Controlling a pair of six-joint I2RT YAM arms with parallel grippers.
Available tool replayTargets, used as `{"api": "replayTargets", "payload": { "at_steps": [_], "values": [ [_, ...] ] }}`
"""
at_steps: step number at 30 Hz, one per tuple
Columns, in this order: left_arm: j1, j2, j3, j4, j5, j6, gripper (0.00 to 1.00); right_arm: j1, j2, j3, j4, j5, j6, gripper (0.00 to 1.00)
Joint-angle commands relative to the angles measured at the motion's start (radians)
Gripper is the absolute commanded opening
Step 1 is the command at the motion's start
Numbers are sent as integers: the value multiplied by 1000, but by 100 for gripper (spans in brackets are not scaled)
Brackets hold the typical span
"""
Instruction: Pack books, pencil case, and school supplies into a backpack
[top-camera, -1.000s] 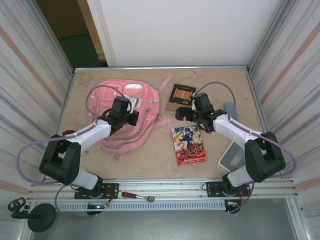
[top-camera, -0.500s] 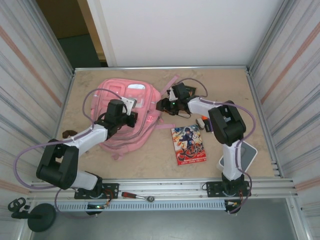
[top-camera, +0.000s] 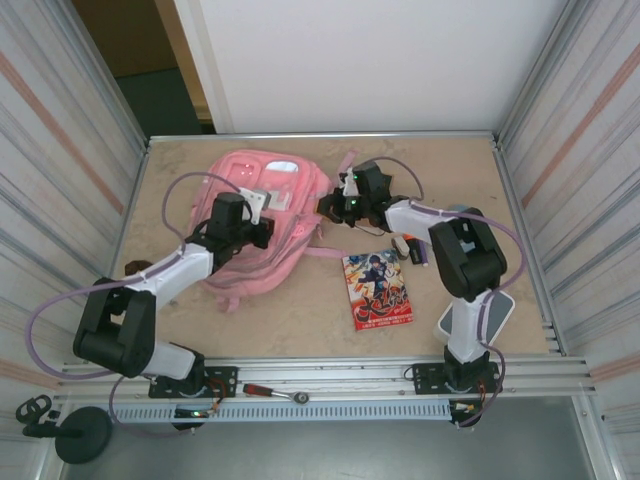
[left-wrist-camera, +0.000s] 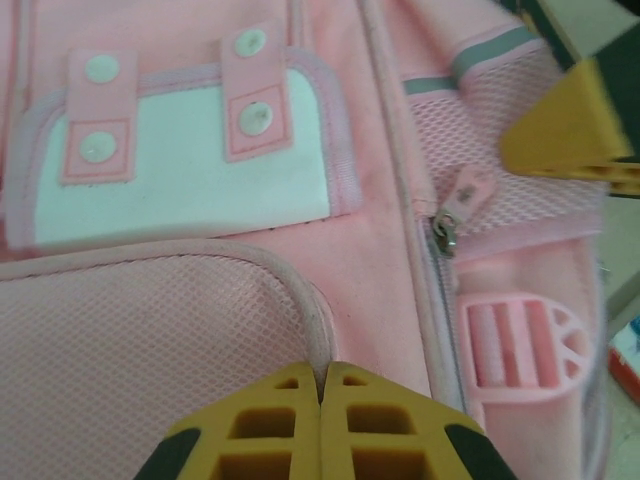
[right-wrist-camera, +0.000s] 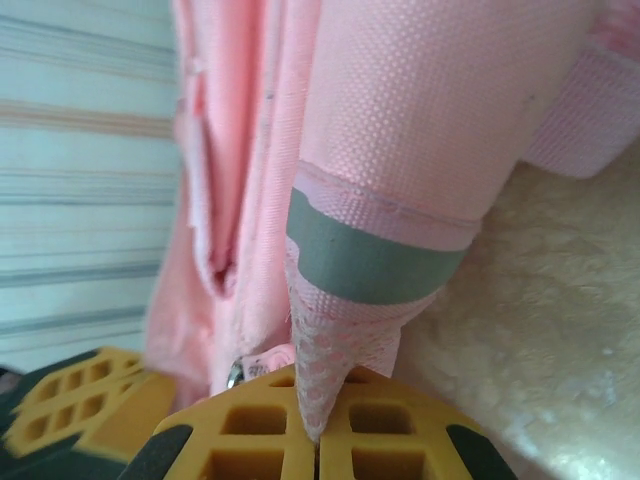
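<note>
The pink backpack (top-camera: 280, 195) lies at the back left of the table, its white front pocket (left-wrist-camera: 180, 190) facing up. My left gripper (top-camera: 262, 232) is shut on the pale piping at the edge of its mesh pocket (left-wrist-camera: 312, 330). My right gripper (top-camera: 325, 208) is shut on a fold of pink mesh (right-wrist-camera: 330, 380) on the bag's right side, below a grey band (right-wrist-camera: 370, 260). The cartoon-cover book (top-camera: 378, 290) lies flat at centre right. An orange-and-white piece (top-camera: 403, 244) and a short black piece (top-camera: 416, 256) lie beside the right arm. The brown book is hidden under that arm.
A white-and-grey flat object (top-camera: 492, 312) lies at the front right by the right arm's base. Striped walls close in the table (top-camera: 300, 325) on both sides. A pink strap (top-camera: 345, 163) trails behind the right gripper. A tool lies on the front rail (top-camera: 270, 391).
The right arm swung left from the books to the backpack's right side and closed on its mesh. The backpack has shifted a little. The left gripper stayed shut on it.
</note>
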Motion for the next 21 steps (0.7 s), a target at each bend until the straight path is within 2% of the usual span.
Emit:
{"api": "replayTargets", "payload": {
  "at_steps": [1,7,11,14,16,19,21],
  "values": [
    [23,57,129,45,-32,-20,0,15,-167,-40,61,0,42,0],
    [41,199,353,-69,-45,-46,0,63,-309,-155,68,159,77,0],
    [43,288,508,-169,-32,-68,2,138,-362,-204,83,306,94,0],
    [48,308,584,-260,-89,-105,15,193,-365,-208,85,410,106,0],
    [49,263,572,-296,-135,-138,34,216,-350,-215,109,454,136,0],
    [48,111,449,-287,-148,-207,51,237,-328,-236,165,495,191,0],
    [31,-25,320,-241,-143,-246,57,245,-314,-237,192,508,213,0]
  ]
}}
